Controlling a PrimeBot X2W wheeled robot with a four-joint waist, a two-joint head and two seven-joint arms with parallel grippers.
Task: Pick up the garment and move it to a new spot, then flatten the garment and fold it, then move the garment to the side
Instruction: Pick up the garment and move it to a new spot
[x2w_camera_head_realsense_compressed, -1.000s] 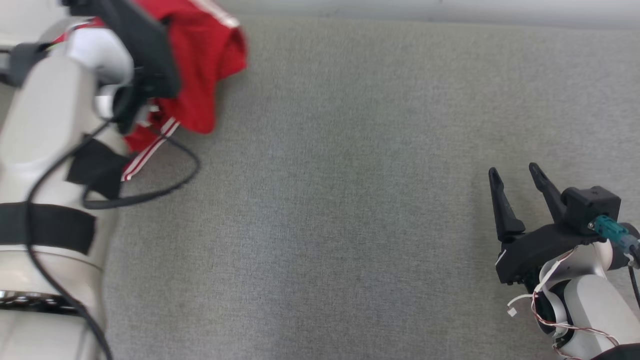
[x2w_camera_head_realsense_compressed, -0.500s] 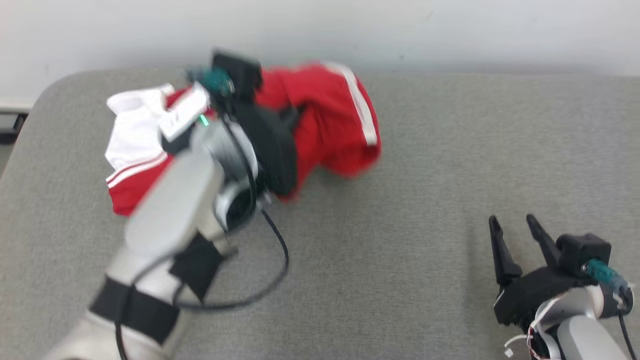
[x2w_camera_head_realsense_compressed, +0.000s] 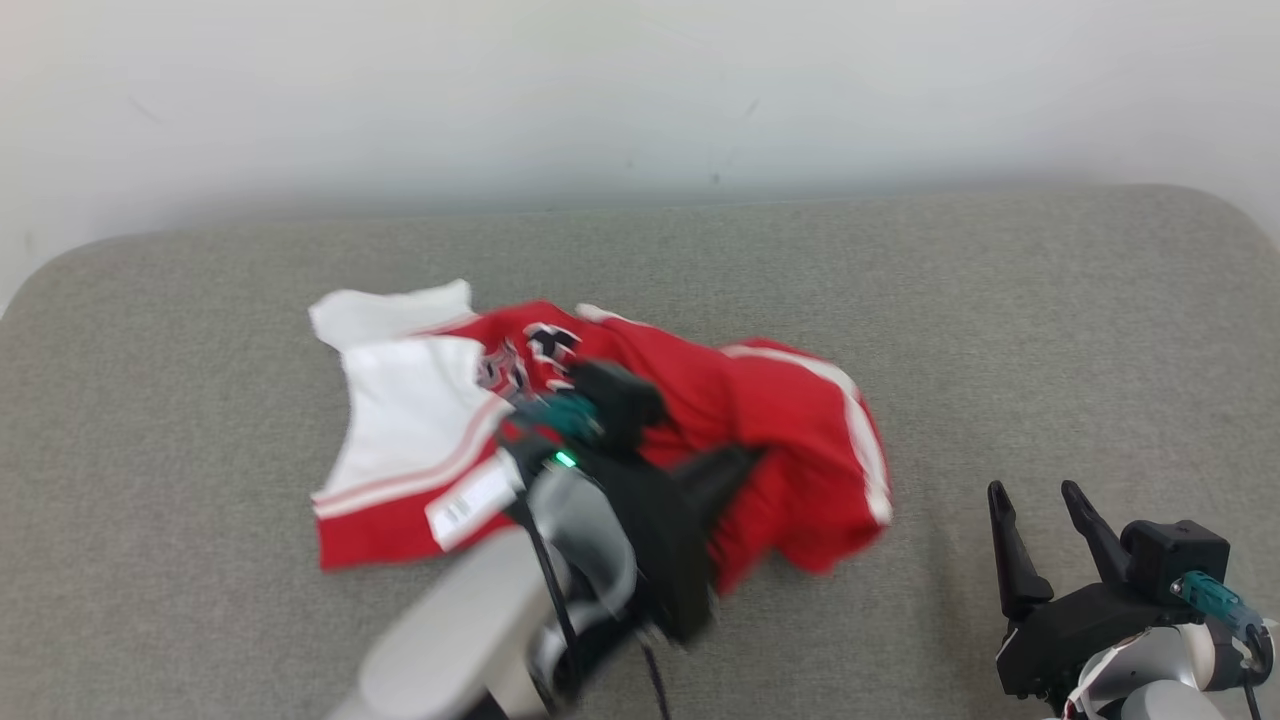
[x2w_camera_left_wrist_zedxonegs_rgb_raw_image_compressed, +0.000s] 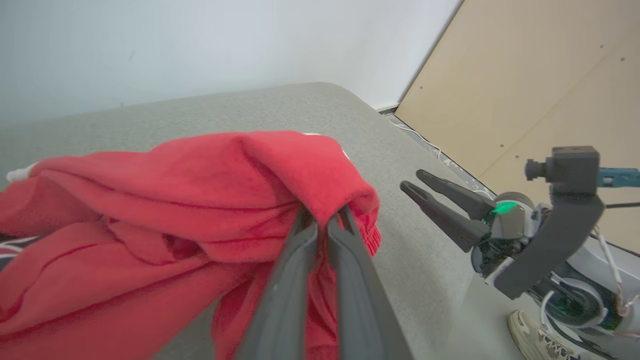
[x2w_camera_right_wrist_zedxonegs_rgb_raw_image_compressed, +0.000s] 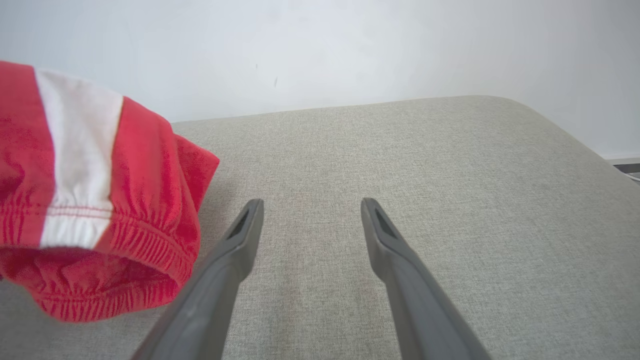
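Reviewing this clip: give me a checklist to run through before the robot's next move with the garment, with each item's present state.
1. Left gripper gripping the red and white fabric garment: ok, fingers shut on a red fold.
2. Whole garment lifted off the grey fabric surface: not ok, its white part lies on it.
3. Right gripper free to help: ok, jaws apart, nothing between them.
4. Right gripper apart from the garment: ok, bare surface between them.
5. Garment flattened: not ok, it is bunched and creased.
6. How much cloth the left gripper holds: cannot tell, the fold hides it.
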